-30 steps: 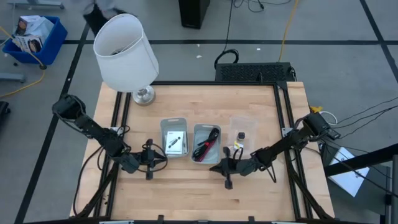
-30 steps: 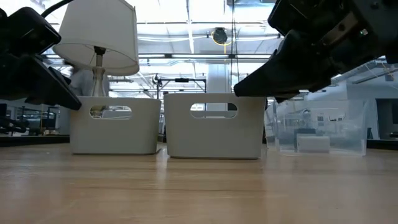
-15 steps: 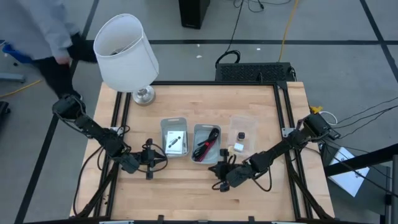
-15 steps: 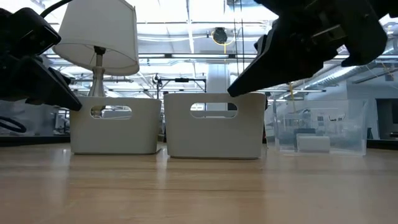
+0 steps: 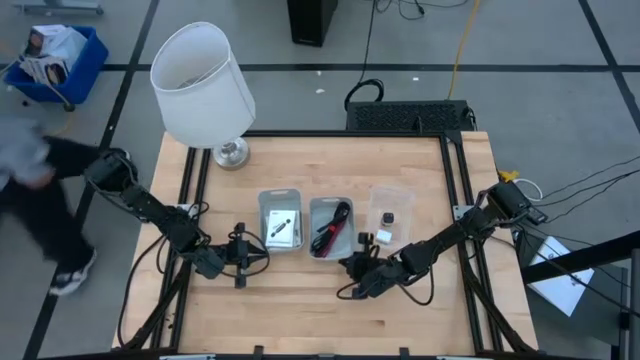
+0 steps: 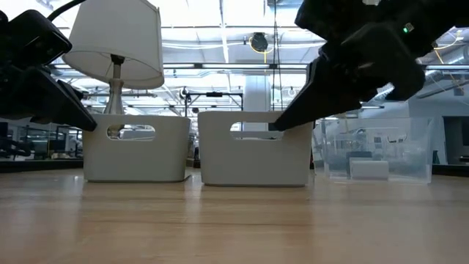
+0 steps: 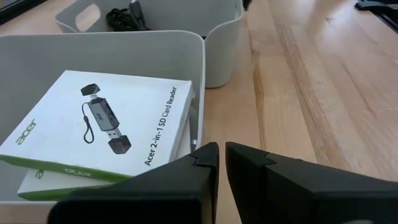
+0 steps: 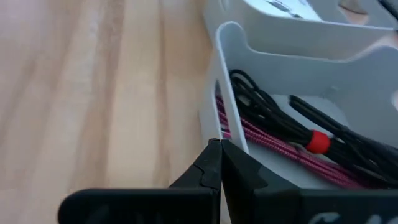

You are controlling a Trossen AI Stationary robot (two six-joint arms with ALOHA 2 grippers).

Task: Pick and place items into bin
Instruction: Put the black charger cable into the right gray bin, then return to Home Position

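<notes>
**Both pincers at the bin walls, holding nothing**

"acer" and "Acer 2-in-1 SD Card Reader" read on the white box (image 7: 102, 124) lying in the left grey bin (image 7: 155, 41), just ahead of the left pincer (image 7: 221, 154), whose jaws stand almost together and empty. The right pincer (image 8: 219, 151), fully closed and empty, sits at the near wall of the middle bin (image 8: 231, 93); just beyond that wall lies the coiled red-and-black cable (image 8: 280, 140). Bare bench (image 5: 300, 300) spreads behind both pincers.

A lab: steel trusses (image 6: 220, 70), floor tape (image 5: 420, 68), bench-mounted robot arms.
</notes>
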